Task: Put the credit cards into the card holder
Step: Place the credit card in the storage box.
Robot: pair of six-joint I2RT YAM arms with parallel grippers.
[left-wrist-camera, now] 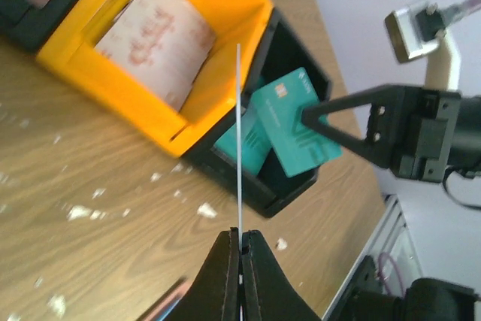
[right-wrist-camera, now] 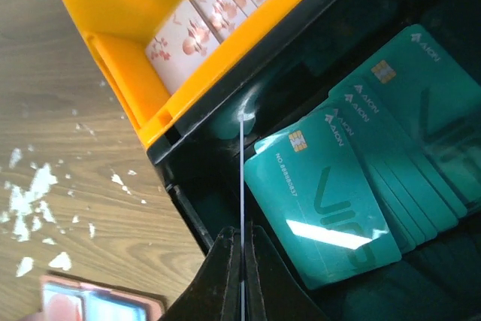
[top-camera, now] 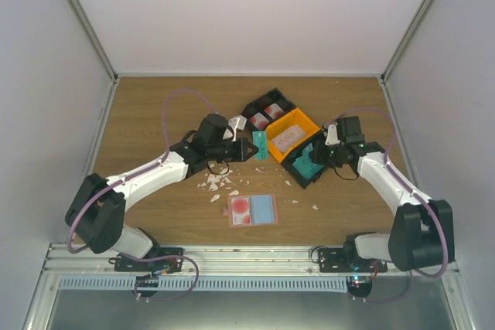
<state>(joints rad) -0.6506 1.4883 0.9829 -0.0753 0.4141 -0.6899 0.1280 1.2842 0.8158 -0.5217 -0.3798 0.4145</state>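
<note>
My left gripper [top-camera: 251, 148] [left-wrist-camera: 240, 234] is shut on a teal credit card [top-camera: 260, 144], held above the table left of the orange bin; in the left wrist view the card shows edge-on as a thin white line [left-wrist-camera: 239, 140]. My right gripper [top-camera: 315, 156] [right-wrist-camera: 242, 231] is shut on another teal card [left-wrist-camera: 301, 122], edge-on in its own view [right-wrist-camera: 241, 178], over the black bin. Several teal cards [right-wrist-camera: 338, 201] lie in that bin. The salmon-pink card holder [top-camera: 252, 224] [right-wrist-camera: 105, 293] lies open on the table in front, with a white-and-red card and a pale blue one in it.
An orange bin [top-camera: 305, 123] [right-wrist-camera: 120, 5] holds white cards with red markings [right-wrist-camera: 203, 31]. A black bin [top-camera: 309, 179] sits to its right, and another black bin [top-camera: 271, 98] behind it holds red-marked cards. White crumbs [top-camera: 216, 183] lie scattered left of the card holder.
</note>
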